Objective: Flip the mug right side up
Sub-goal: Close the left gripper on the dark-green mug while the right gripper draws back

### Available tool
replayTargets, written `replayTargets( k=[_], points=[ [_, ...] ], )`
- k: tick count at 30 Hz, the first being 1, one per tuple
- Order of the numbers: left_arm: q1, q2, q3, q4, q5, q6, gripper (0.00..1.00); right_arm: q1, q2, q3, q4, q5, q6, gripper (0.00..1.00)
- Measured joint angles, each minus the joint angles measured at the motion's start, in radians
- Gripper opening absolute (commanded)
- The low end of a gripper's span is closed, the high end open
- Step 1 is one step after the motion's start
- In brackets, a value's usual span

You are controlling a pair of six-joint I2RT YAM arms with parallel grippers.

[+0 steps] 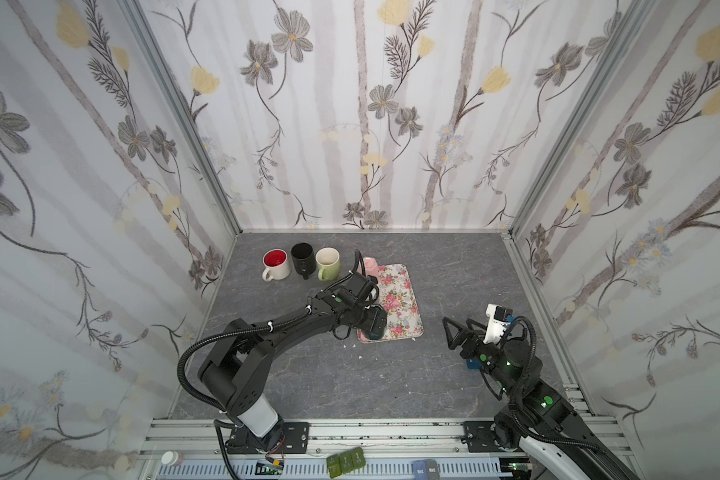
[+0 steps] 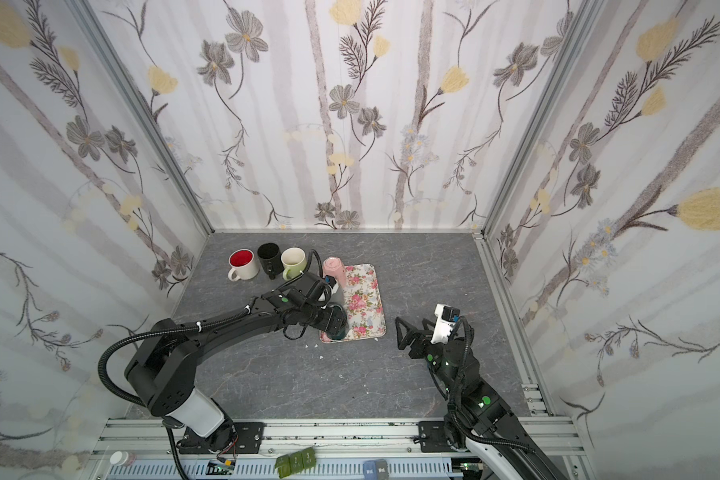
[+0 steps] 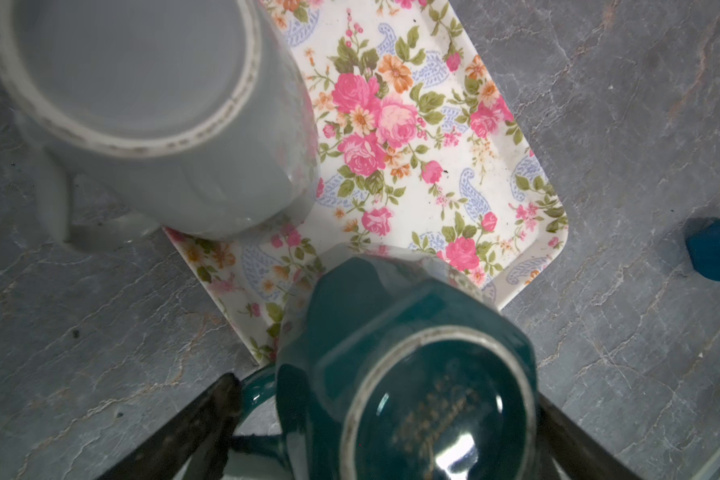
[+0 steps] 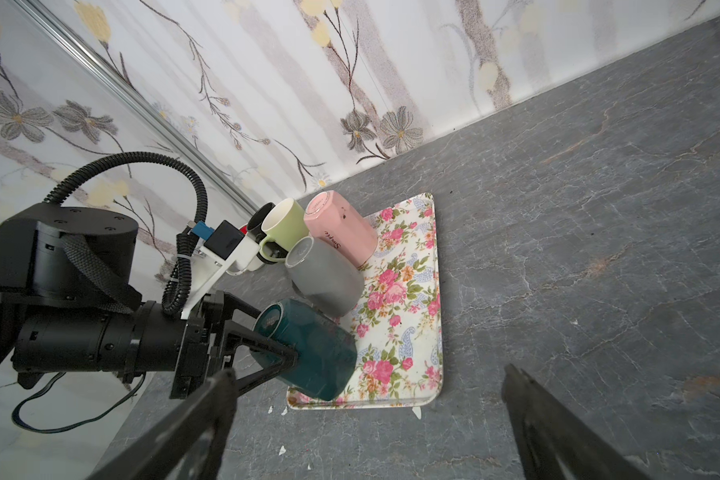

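Step in hand: I judge I am about to close on the teal mug [image 3: 412,365], the upturned mug that my left pincer [image 3: 387,395] is lined up on.
Left pincer: spread fully wide and holding nothing. One finger stands on each side of the mug's body, and I cannot tell whether either touches the glaze.
Right pincer [image 1: 452,332]: also wide and empty, over the counter [image 1: 391,382], well apart from the left pincer.
Mug: base up and mouth down on a corner of the floral tray [image 3: 412,195], directly between my left fingers.
Handle [image 3: 258,386]: it juts into the gap between one finger and the mug's body.
Neighbours: an upturned grey mug [image 3: 163,166] sits just beyond the left fingertips, and an upturned pink mug [image 4: 341,232] lies farther past it.
Doing it well: I would settle the fingers on the body around mid-height and keep the handle from getting trapped under a pad. Glazed ceramic looks slick, so I would squeeze firmly. I would lift clear of the tray rim before rolling the wrist.
Risk: a roll started too low, or swung toward the fingertips' far side, could knock the grey mug.
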Motion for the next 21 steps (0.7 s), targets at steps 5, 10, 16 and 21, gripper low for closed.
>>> replayTargets(
  k=[5, 10, 16, 21],
  points=[
    [-0.015, 0.009, 0.026, -0.022, 0.024, -0.024, 1.0, 0.0, -0.002, -0.014, 0.004, -0.001, 0.005, 1.0],
    [-0.029, 0.01, 0.044, -0.048, 0.035, -0.03, 1.0, 0.0, -0.003, -0.018, 0.005, -0.001, 0.005, 1.0],
    [-0.031, -0.006, 0.041, -0.082, 0.003, -0.029, 1.0, -0.001, -0.003, -0.018, 0.005, 0.0, 0.0, 1.0],
    [-0.032, -0.065, -0.016, -0.082, -0.044, -0.024, 0.99, -0.001, -0.003, -0.021, 0.006, 0.0, -0.007, 1.0]
  ],
)
